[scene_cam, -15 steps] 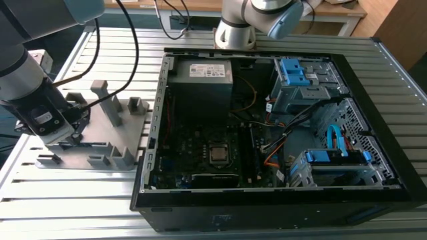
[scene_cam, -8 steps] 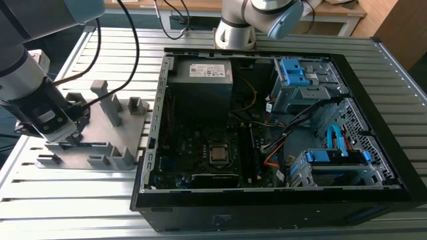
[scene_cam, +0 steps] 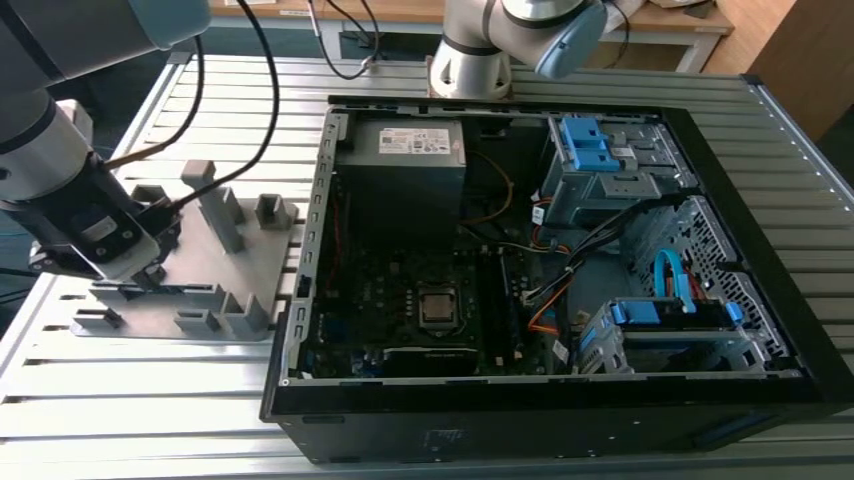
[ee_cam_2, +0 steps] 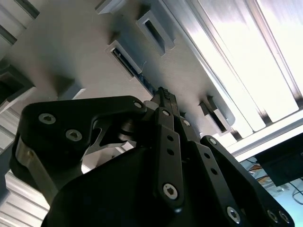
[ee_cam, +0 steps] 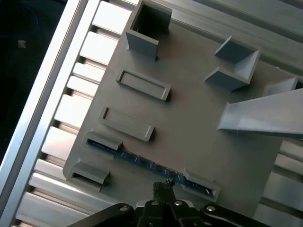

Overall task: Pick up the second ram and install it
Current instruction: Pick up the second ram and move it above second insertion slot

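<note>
The hand [scene_cam: 144, 275] is down over the grey fixture [scene_cam: 260, 260], at the fixture's 7 o'clock corner in the exterior view, with the arm [scene_cam: 54, 170] rising from it toward 11 o'clock. The fixture lies flat on the slatted metal tabletop [scene_cam: 134, 400], at 9 o'clock from the open computer case [scene_cam: 534, 420] and just beside its wall.

In the first wrist view the second ram [ee_cam: 142, 163] stands on its long edge, a dark bluish strip. Each of its ends sits in a small grey bracket at the fixture's [ee_cam: 189, 127] outer border. Two empty rectangular slots lie parallel to it farther in. The hand [ee_cam: 163, 185] is over the strip at about its middle.

In the second wrist view the fingers [ee_cam_2: 165, 137] are drawn close together, with hardly any gap. The strip [ee_cam_2: 142, 75] runs straight in under the tips of the hand [ee_cam_2: 163, 94], but the hand is closed on nothing. The strip is seated in its brackets and level with the fixture [ee_cam_2: 71, 47].

Inside the case, the processor socket [scene_cam: 437, 305] sits near the board's middle, and blue drive brackets [scene_cam: 587, 140] stand toward 1 o'clock. Another arm's base [scene_cam: 467, 60] stands on the tabletop at 12 o'clock from the case.
</note>
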Tool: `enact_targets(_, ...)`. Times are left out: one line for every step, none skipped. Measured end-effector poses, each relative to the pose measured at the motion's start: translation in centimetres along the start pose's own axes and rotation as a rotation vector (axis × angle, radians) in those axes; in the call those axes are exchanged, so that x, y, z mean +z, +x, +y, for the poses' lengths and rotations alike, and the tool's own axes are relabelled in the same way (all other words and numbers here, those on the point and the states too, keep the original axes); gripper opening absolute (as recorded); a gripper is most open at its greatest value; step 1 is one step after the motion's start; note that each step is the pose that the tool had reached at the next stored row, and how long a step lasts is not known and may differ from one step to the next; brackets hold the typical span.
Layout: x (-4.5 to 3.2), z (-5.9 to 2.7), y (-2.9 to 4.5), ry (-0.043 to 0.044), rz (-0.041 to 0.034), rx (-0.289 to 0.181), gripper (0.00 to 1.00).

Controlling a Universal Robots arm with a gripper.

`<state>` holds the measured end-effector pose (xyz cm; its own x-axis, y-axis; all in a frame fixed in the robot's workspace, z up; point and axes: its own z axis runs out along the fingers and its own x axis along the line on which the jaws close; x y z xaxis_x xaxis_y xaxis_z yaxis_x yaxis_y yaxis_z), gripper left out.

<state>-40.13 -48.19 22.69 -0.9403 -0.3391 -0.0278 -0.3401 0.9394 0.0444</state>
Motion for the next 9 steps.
enact_targets(0.0, 0.0, 0.0, -0.0003, 0.0004, -0.009, 0.1)
enact_targets(0.0, 0.0, 0.0, -0.0005, 0.0008, -0.018, 0.1)
enact_targets(0.0, 0.0, 0.0, -0.0007, 0.0012, -0.027, 0.1)
enact_targets(0.0, 0.0, 0.0, -0.001, 0.0015, -0.035, 0.1)
enact_targets(0.0, 0.0, 0.0, -0.0012, 0.0019, -0.043, 0.1)
enact_targets(0.0, 0.0, 0.0, -0.0014, 0.0023, -0.051, 0.1)
enact_targets(0.0, 0.0, 0.0, -0.0016, 0.0026, -0.059, 0.1)
enact_targets(0.0, 0.0, 0.0, -0.0019, 0.003, -0.067, 0.1)
enact_targets(0.0, 0.0, 0.0, -0.0021, 0.0034, -0.075, 0.1)
